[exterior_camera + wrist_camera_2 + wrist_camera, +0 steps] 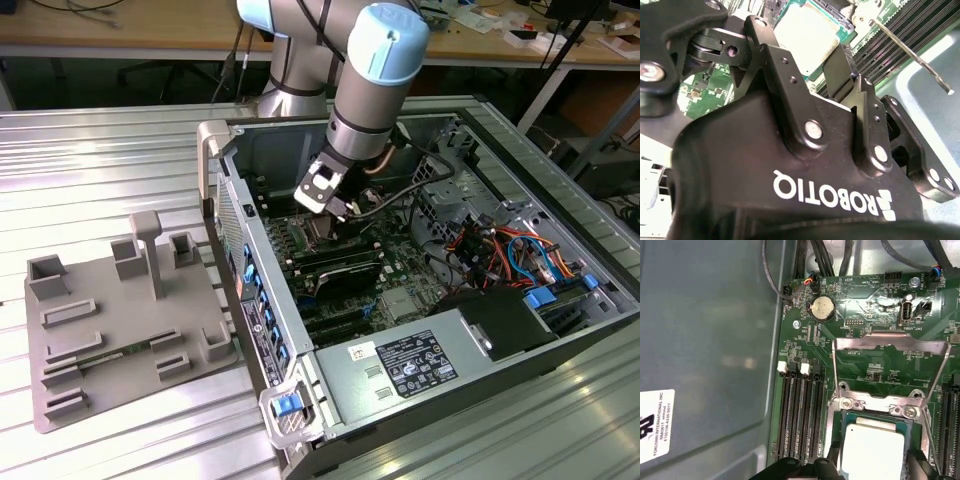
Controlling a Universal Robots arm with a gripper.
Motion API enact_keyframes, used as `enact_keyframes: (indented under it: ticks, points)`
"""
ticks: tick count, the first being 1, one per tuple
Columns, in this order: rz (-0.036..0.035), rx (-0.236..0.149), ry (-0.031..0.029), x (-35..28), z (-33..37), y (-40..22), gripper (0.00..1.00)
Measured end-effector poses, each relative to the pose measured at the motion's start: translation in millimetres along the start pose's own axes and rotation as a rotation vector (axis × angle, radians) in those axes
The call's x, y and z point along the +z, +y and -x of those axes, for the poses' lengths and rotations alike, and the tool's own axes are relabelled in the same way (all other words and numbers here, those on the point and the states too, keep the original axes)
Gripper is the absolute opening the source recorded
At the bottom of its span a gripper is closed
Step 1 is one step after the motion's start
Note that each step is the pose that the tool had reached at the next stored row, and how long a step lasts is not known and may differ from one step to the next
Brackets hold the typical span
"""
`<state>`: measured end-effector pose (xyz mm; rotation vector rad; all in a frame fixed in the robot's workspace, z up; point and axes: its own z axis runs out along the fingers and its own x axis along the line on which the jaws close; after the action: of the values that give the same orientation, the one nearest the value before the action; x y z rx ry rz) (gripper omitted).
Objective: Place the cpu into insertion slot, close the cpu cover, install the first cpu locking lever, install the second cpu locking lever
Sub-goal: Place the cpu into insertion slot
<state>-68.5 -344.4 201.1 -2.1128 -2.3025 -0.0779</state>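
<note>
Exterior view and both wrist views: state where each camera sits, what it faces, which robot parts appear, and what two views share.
Exterior view: off the arm, looking down into the open computer case; shows the arm and end effector.
First wrist view: on the wrist, facing the motherboard and open cpu cover; end effector barely shows.
Second wrist view: on the wrist, looking past the end effector's black body.
Shared: both wrist views show the cpu.
</note>
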Motion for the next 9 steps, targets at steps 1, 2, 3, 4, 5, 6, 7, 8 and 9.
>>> enact_keyframes:
  ticks: [1, 2, 3, 4, 5, 6, 7, 8, 9]
  points:
    - [-0.0009, -0.009, -0.0063, 0.0, 0.5, 0.0, 0.61]
    - [-0.001, -0.009, -0.0071, 0.0, 0.5, -0.1, 0.61]
    - [-0.001, -0.009, -0.0073, 0.0, 0.5, -0.1, 0.61]
    - [-0.001, -0.009, -0.0072, -0.2, 0.5, -0.1, 0.61]
    - [-0.0008, -0.009, -0.0066, -1.3, 0.4, 0.0, 0.61]
    - [-0.0008, -0.009, -0.0057, -3.3, 0.3, 0.1, 0.61]
    - [-0.0007, -0.009, -0.005, -5.3, 0.3, 0.3, 0.61]
    - [-0.0008, -0.009, -0.0044, -6.8, 0.2, 0.6, 0.61]
    - [-0.0009, -0.009, -0.0043, -7.2, 0.2, 0.9, 0.61]
